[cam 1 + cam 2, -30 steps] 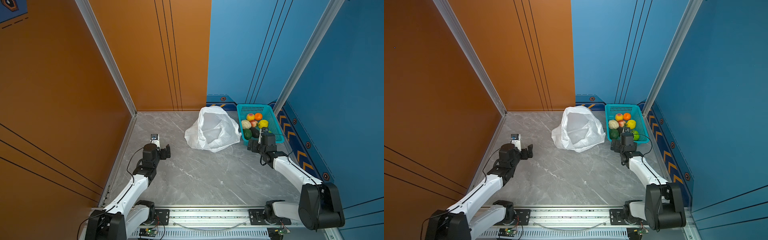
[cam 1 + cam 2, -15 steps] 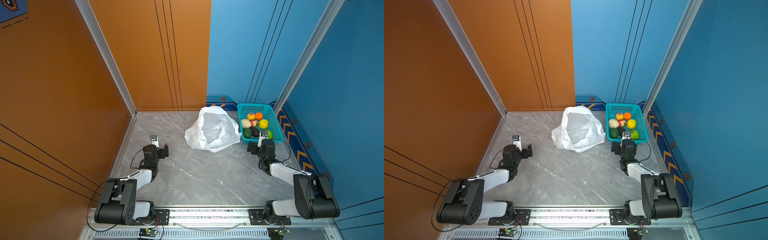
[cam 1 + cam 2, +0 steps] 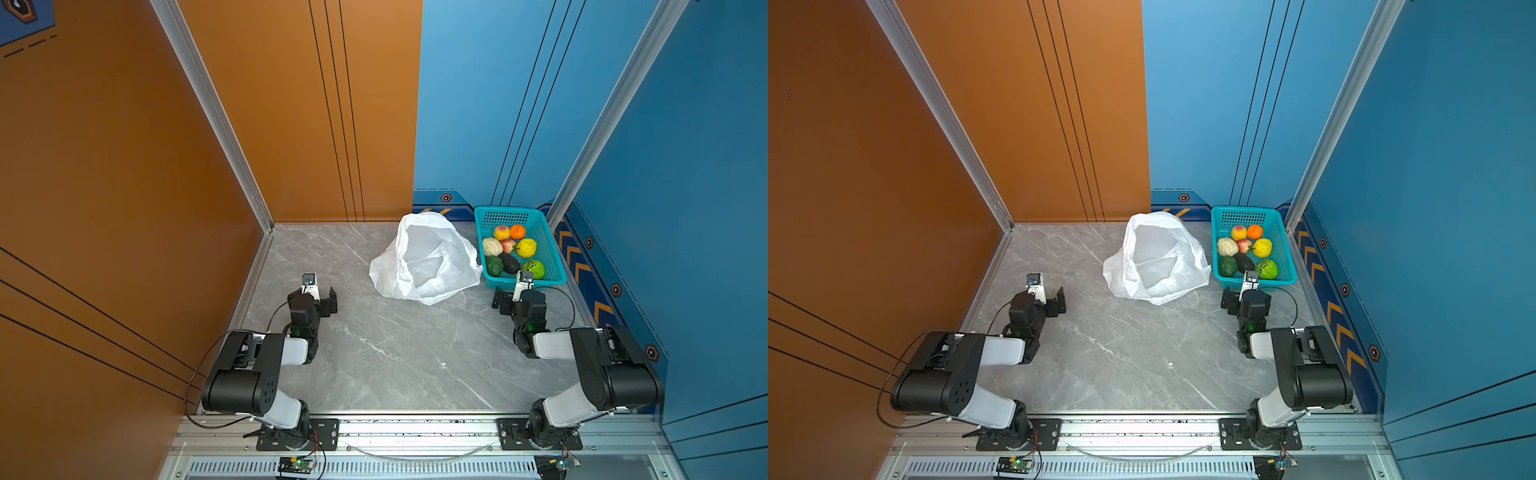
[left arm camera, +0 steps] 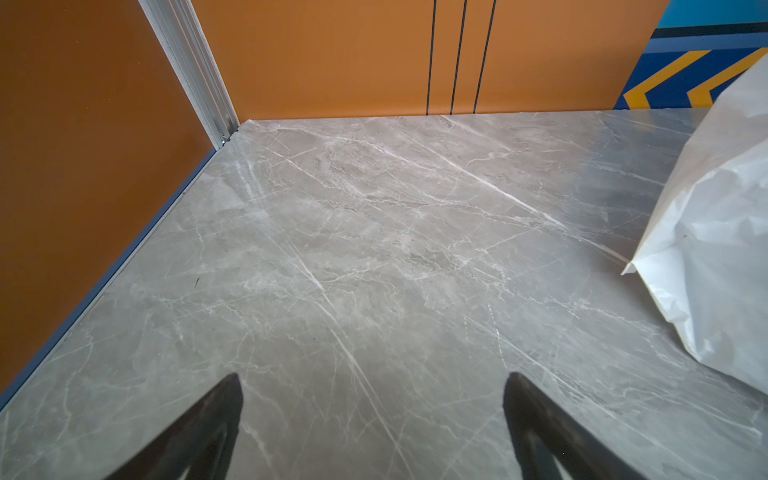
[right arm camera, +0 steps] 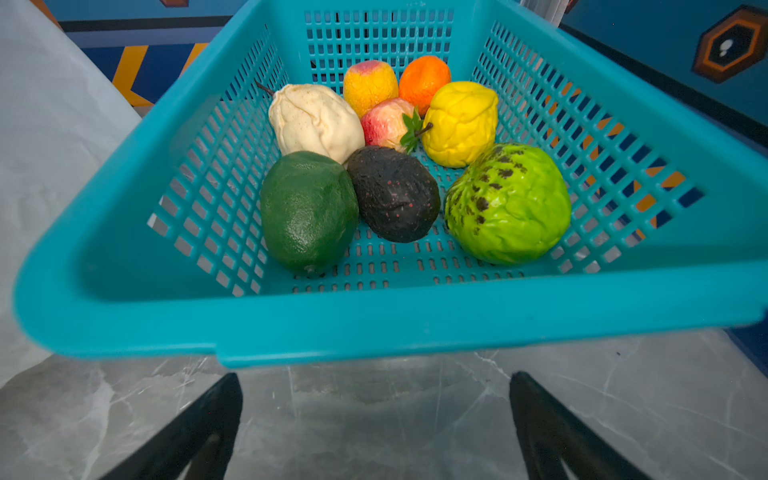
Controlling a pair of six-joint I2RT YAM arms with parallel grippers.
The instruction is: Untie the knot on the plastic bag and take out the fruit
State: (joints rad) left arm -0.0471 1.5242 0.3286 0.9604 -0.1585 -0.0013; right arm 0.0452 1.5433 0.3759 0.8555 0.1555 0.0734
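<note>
I read the plastic bag (image 3: 428,257) as thin, crinkled, translucent white film; beside it, the basket (image 3: 550,253) is glossy perforated teal plastic, on a polished grey marble-look tabletop (image 3: 395,353).

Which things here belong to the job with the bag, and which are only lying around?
Of the job:
plastic bag, mouth open, untied
fruit, eight pieces, in the teal basket
left claw and right claw, both open, empty

Only lying about:
teal basket, merely holding the fruit
marble table
</note>
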